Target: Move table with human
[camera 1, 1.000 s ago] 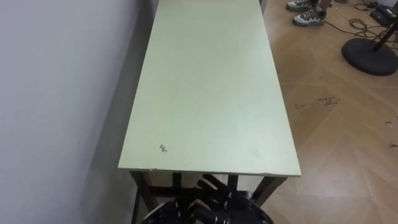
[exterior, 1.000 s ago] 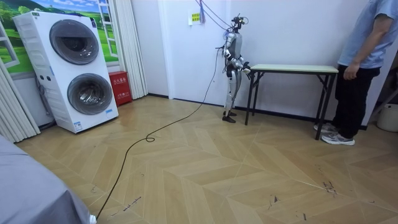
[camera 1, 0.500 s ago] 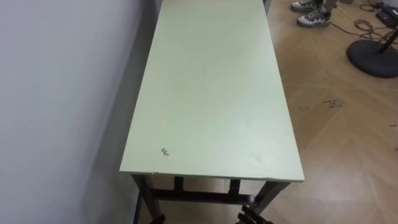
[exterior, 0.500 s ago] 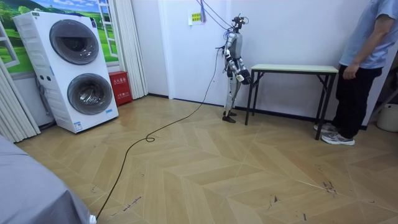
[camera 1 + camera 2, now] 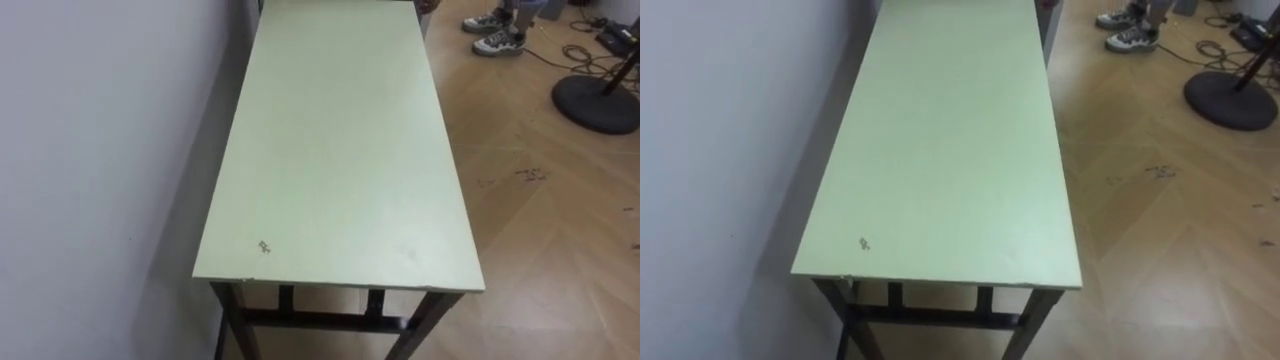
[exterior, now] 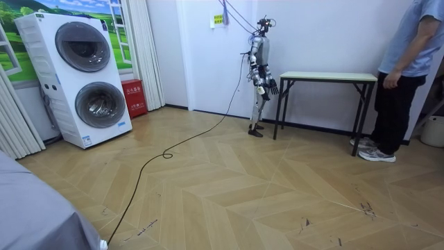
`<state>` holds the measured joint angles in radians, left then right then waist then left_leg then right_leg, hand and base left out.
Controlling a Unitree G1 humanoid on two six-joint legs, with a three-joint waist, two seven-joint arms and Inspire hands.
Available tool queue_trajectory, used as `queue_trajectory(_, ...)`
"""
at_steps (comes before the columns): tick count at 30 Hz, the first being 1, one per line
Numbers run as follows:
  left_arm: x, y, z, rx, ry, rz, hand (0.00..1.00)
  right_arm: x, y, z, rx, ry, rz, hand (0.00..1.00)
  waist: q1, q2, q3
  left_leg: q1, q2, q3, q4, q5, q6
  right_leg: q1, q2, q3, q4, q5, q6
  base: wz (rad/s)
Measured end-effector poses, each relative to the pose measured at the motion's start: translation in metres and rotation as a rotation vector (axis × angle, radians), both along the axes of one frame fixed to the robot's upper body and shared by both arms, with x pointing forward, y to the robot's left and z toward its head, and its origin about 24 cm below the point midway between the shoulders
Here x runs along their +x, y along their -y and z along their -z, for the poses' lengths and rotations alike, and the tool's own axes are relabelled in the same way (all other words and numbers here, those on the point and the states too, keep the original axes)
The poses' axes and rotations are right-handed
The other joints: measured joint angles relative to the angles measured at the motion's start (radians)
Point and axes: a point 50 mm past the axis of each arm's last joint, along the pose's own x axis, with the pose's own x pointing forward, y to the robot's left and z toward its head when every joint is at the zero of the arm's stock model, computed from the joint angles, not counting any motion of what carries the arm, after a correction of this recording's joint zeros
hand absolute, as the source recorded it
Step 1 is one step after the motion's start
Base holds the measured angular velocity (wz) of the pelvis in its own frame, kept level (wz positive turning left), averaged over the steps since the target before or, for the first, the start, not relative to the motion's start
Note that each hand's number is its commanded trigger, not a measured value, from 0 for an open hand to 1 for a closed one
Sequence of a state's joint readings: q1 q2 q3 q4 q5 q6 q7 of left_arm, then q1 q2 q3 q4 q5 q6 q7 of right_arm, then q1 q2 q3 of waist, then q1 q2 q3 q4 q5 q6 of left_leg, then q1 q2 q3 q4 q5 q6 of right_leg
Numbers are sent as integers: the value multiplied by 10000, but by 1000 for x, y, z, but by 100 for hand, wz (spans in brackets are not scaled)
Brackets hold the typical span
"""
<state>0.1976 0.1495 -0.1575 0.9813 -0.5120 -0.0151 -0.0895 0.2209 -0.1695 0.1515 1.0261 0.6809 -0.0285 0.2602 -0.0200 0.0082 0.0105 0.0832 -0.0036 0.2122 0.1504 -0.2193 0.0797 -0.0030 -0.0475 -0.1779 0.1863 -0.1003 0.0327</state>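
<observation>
A long table with a pale green top [image 5: 340,150] and dark legs stands lengthwise along the white wall on my left. Its near end lies just below me. In the room view I stand at the end of the table [image 6: 329,76] on the room view's left, facing it. My right hand [image 6: 271,87] hangs just short of that end, below the top's height. A person [image 6: 406,69] stands at the far end, one hand [image 6: 390,80] hanging beside the table corner. Their shoes [image 5: 497,38] show on the floor past the table.
The white wall [image 5: 100,150] runs tight along the table's left side. Wood floor lies to the right, with a round black stand base [image 5: 598,100] and cables [image 5: 585,25]. Stacked washing machines [image 6: 90,76] and a red box [image 6: 133,97] stand far off at the room view's left.
My hands, seen under the table's near end a second ago, have dropped out of the eye view. In the room view my arm has lowered from the table's end. The table has not moved.
</observation>
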Motion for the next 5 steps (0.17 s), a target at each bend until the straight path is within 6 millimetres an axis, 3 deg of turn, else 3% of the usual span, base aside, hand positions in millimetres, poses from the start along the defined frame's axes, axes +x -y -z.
queue_trajectory(5,-8,1,4,555,-429,-113,0,-8,-2,3,-40,-354,50,0,-18,-45,1,100,10,14,-47,-9,-16,65,48,123,-8,-1,0,-4)
